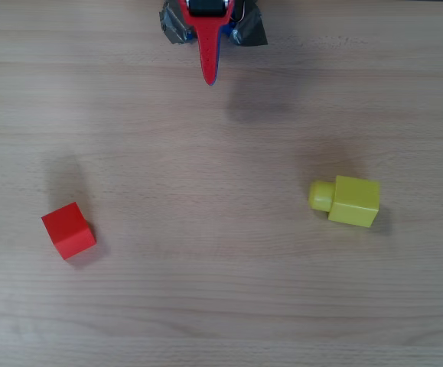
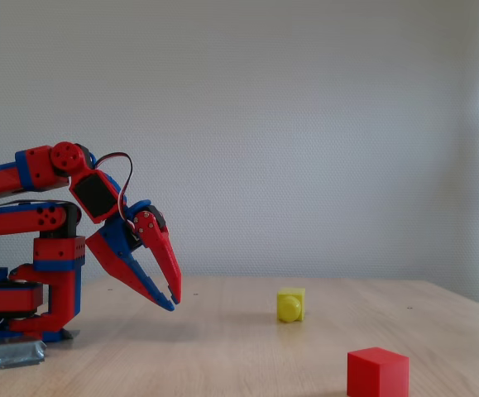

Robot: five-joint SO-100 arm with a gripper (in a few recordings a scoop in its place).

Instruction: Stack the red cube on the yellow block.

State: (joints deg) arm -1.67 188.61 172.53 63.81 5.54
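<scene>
Closest to the fixed camera sits the red cube [image 2: 377, 373], low on the wooden counter [image 2: 247, 347], with nothing near it. From the jaws [image 2: 174, 299] outward: they hang folded back near the arm's base, tips pointing down at the counter but off it, drawn nearly together with only a sliver between them, and they hold nothing. From above, the jaws [image 1: 210, 76] sit at the top middle edge, and the red cube [image 1: 68, 229] lies well away toward the lower left, turned a little out of square with the counter's grain. The yellow block [image 1: 353, 201] rests well apart on the right, lying on its side with its stud pointing left, toward the cube. I judge the reach must swing down-left first; open counter [image 1: 206, 191] surrounds both pieces, so the approach looks unobstructed.
</scene>
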